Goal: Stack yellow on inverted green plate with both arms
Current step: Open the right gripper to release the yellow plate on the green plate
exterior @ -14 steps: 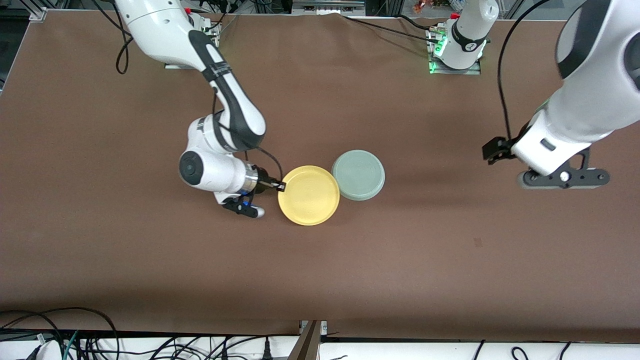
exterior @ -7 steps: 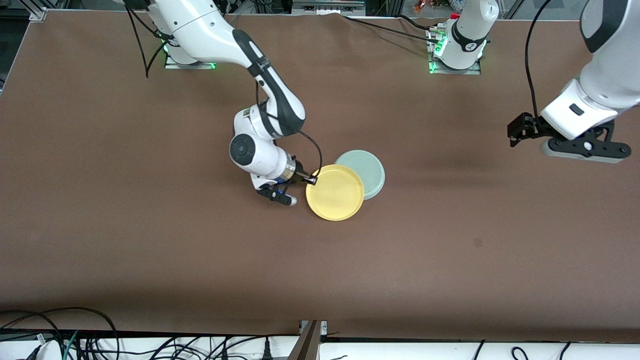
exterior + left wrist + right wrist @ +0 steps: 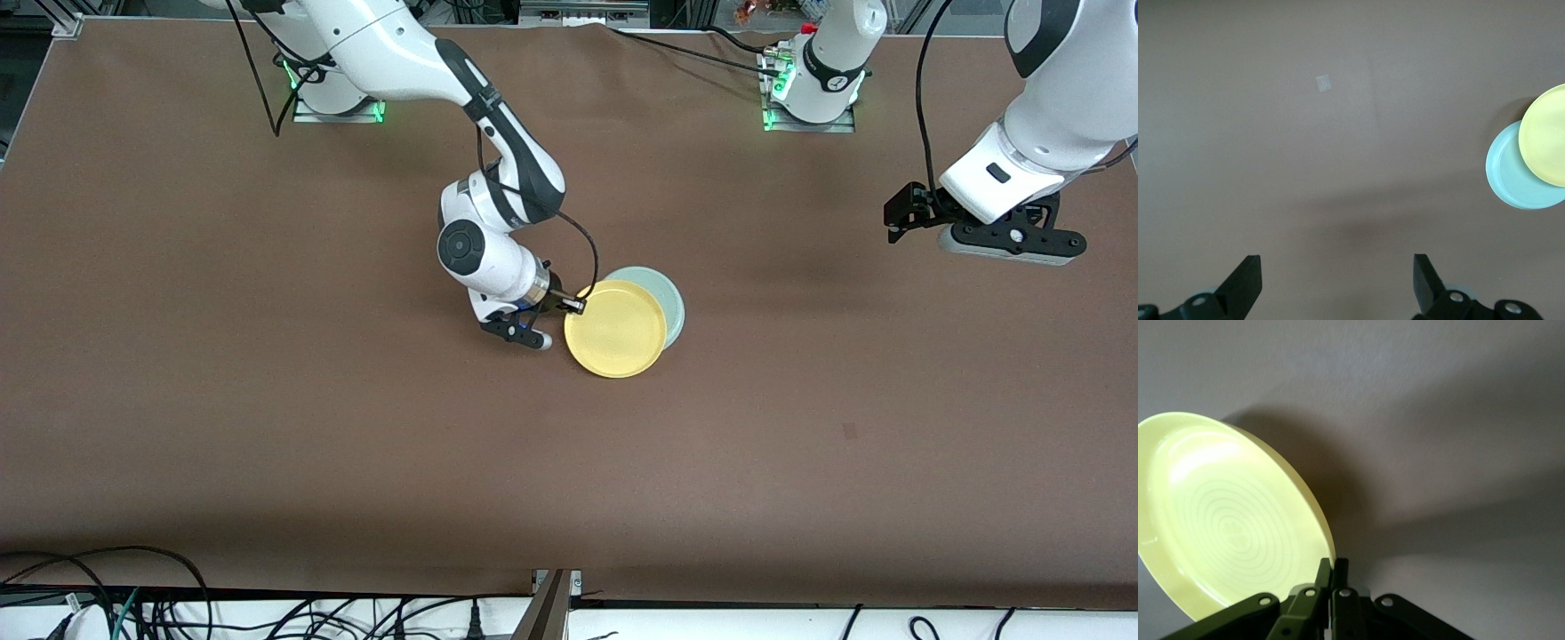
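- Front view: the right claw (image 3: 576,305) pinches the rim of the yellow plate (image 3: 616,329), held over most of the green plate (image 3: 673,307) near the middle of the worktop (image 3: 267,400); the left claw (image 3: 900,218) waits over bare worktop toward the left arm's end
- Left wrist view: the left claw (image 3: 1337,283) is spread wide, holding nothing
- Right wrist view: the right claw (image 3: 1332,577) is closed tight on the yellow plate's rim (image 3: 1328,550)

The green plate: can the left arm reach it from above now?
Probably not cleanly. The yellow plate, held by the right gripper, covers most of the green plate. The left gripper, open, is over bare table toward its own end.
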Action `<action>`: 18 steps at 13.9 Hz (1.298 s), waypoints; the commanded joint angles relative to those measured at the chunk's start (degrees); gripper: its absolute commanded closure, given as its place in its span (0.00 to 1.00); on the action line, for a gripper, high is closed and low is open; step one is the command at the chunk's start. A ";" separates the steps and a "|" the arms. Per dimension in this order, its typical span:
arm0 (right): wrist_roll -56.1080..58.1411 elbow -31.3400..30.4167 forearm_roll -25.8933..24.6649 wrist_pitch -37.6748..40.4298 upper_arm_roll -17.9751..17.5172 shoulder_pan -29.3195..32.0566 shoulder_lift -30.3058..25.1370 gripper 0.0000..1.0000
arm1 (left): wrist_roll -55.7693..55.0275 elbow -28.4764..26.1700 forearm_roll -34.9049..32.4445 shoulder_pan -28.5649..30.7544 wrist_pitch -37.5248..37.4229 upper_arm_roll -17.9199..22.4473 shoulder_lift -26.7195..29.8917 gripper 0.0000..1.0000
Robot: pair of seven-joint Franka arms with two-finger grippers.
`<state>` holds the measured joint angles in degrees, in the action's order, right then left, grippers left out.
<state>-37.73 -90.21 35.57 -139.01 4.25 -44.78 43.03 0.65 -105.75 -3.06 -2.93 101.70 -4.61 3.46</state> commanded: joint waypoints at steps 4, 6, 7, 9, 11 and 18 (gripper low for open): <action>-1.47 0.12 -0.33 -0.56 0.94 -2.86 0.13 1.00 | 0.67 1.24 1.92 0.73 -1.68 -0.31 -0.90 0.00; -1.47 0.12 -0.33 -0.56 0.94 -3.12 0.13 1.00 | -0.47 3.26 1.83 0.82 -6.49 -0.31 -2.31 0.00; -1.47 0.12 -0.33 -0.47 0.94 -3.30 0.13 1.00 | -0.56 3.96 1.66 0.73 -7.12 -0.22 -2.75 0.00; -1.47 0.12 -0.33 -0.56 0.85 -3.39 0.30 1.00 | 0.31 4.32 1.57 0.73 -6.78 -0.31 -2.93 0.00; -1.47 0.03 -0.33 -0.47 0.85 -4.00 0.30 1.00 | 2.06 5.98 1.23 0.64 -6.78 -0.22 -3.63 0.00; -3.22 0.03 -0.51 -0.47 0.85 -4.00 0.65 0.94 | 2.87 15.58 1.74 1.34 -7.22 0.13 -10.49 0.00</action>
<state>-39.66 -90.24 35.52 -139.02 4.60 -48.04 43.29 2.02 -93.07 -3.06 -2.47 96.39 -4.43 -5.45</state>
